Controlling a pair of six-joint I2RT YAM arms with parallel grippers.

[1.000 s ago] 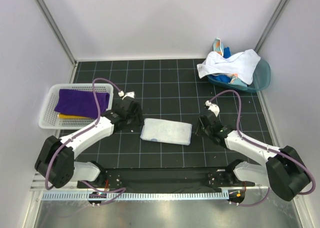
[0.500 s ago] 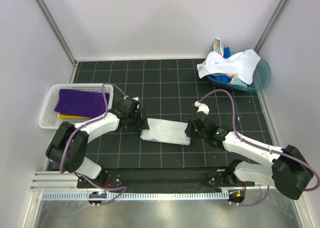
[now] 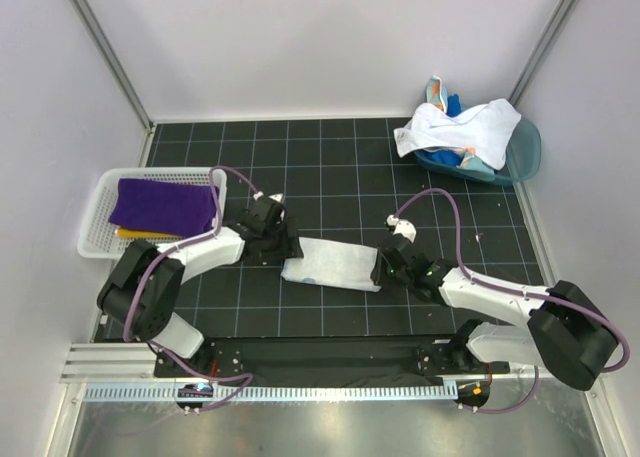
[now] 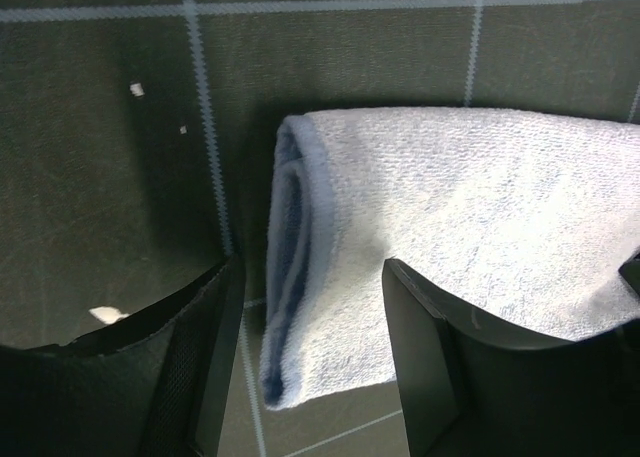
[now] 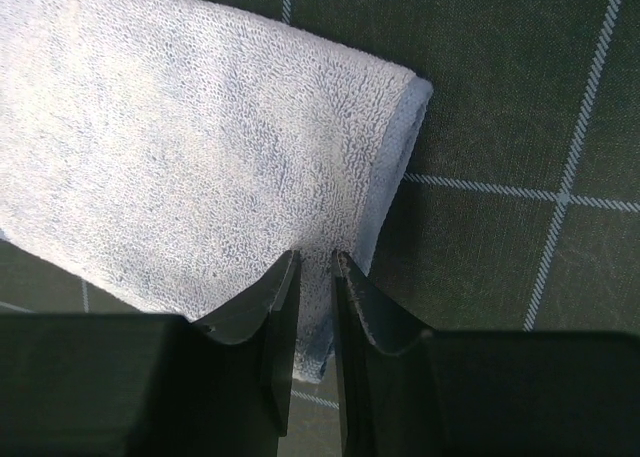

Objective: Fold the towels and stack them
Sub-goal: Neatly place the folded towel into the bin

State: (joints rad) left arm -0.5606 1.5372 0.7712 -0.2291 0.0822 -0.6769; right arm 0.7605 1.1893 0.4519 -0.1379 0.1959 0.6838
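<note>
**Folded towel held at its right end only, ready for a further fold or the stack**

The pale towel lies as a flat, folded strip on the mat, just 6 o'clock of its centre, with its long side running 9 to 3 o'clock.

The left gripper sits at the strip's 9 o'clock end. In the left wrist view its jaws stand released, one on each side of the rolled fold, and nothing is pinched yet.

The right gripper is at the 3 o'clock end. In the right wrist view its fingers are drawn close together on the towel's hem, so it appears to be grasping that end.

The basket at 9 o'clock holds a folded purple towel on top of a yellow towel. The tub at 2 o'clock holds a heap topped by a white towel.

The step in hand looks like the last work on this towel: either halving it again or lifting it to the basket. Next, the left jaws need to close on the fold, taking every layer. Then both ends should rise level so the strip does not sag open. A one-layer pinch would likely undo the fold.
</note>
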